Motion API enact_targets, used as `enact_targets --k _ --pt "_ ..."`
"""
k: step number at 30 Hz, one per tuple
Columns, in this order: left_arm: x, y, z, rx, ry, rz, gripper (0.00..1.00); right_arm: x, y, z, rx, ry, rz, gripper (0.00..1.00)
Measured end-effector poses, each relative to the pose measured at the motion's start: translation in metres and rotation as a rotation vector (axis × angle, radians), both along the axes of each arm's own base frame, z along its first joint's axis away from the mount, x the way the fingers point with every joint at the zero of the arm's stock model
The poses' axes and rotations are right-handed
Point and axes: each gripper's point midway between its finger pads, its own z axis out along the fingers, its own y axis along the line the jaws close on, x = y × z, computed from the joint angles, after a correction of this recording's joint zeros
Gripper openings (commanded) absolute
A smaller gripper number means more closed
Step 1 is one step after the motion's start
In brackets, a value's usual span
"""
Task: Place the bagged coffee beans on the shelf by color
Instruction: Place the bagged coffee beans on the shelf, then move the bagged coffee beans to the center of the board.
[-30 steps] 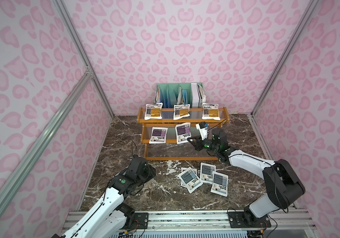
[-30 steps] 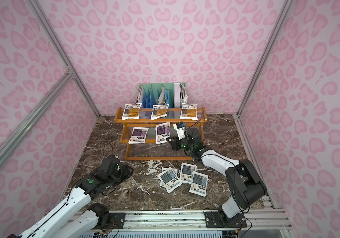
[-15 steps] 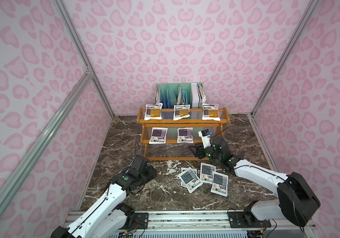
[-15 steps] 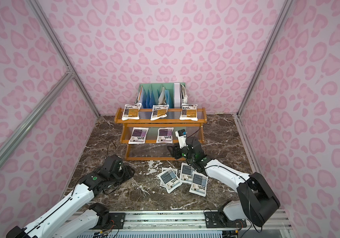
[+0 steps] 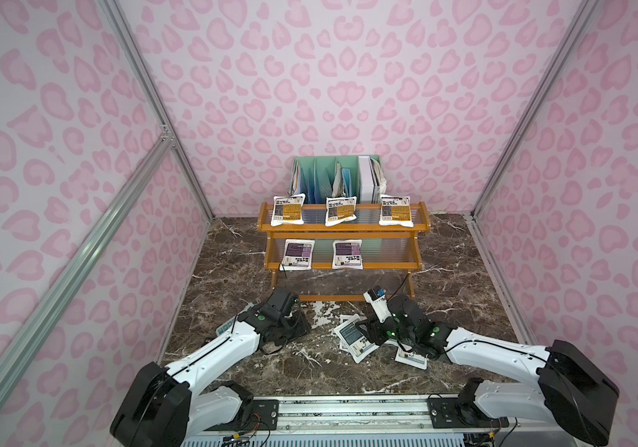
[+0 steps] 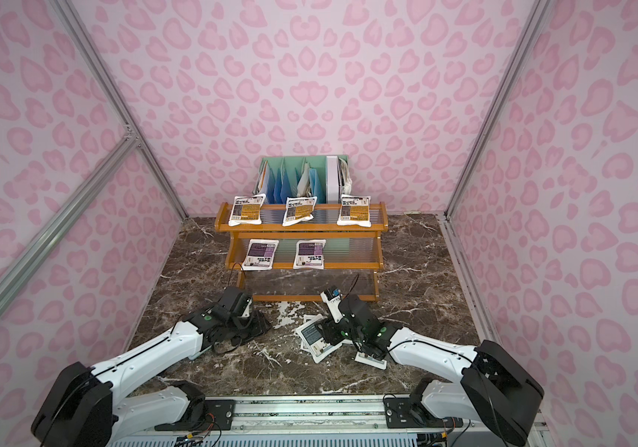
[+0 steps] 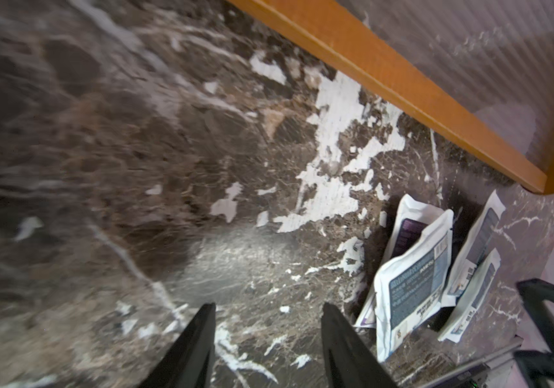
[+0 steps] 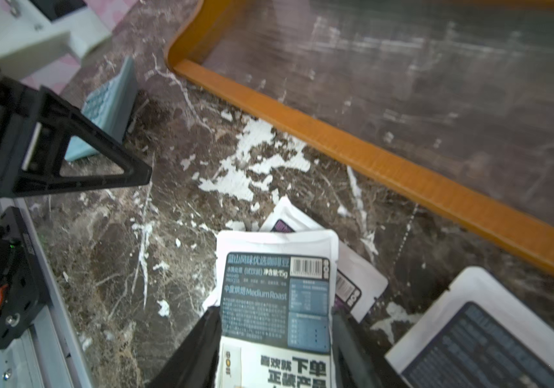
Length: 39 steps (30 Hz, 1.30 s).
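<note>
Shelf (image 5: pixel 342 233) first: three orange pouches (image 5: pixel 287 209) line its top tier, and two purple pouches (image 5: pixel 298 254) lie on the middle one. Down on the marble table (image 5: pixel 232 263), the right gripper (image 8: pixel 274 311) stands wide, one finger on either side of a grey-blue pouch (image 8: pixel 275 275) lying over another purple pouch (image 8: pixel 356 282). The left gripper (image 7: pixel 268 307) hangs open above bare marble, holding nothing.

Marble table (image 5: pixel 232 271), shelf (image 5: pixel 348 233) bearing orange pouches (image 5: pixel 340 211) above purple pouches (image 5: pixel 298 253), file organizer (image 5: pixel 321 166), calculator (image 8: pixel 107 107), loose pouches (image 5: pixel 350 333)
</note>
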Motion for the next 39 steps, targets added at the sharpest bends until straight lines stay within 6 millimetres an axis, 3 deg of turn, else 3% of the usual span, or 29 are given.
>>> enact_targets --k 6,11,17,26,31,39 --pt "0.006 -0.040 -0.005 -0.026 0.044 -0.141 0.50 -0.012 -0.016 -0.037 -0.080 0.066 -0.030 0.55" --pt "0.007 -0.057 -0.010 -0.023 0.066 -0.218 0.50 -0.019 -0.022 -0.054 -0.108 0.101 -0.043 0.54" --pt "0.003 -0.061 -0.013 -0.018 0.091 -0.242 0.50 -0.015 -0.029 -0.058 -0.117 0.086 -0.098 0.53" --pt "0.003 -0.069 -0.016 -0.022 0.111 -0.284 0.52 -0.006 -0.071 -0.059 -0.186 0.099 -0.317 0.53" --pt "0.001 -0.072 -0.018 -0.026 0.124 -0.307 0.52 -0.014 -0.080 -0.048 -0.187 0.106 -0.329 0.53" --pt "0.000 -0.070 -0.014 -0.025 0.114 -0.305 0.50 -0.021 -0.031 0.010 0.050 0.016 -0.102 0.49"
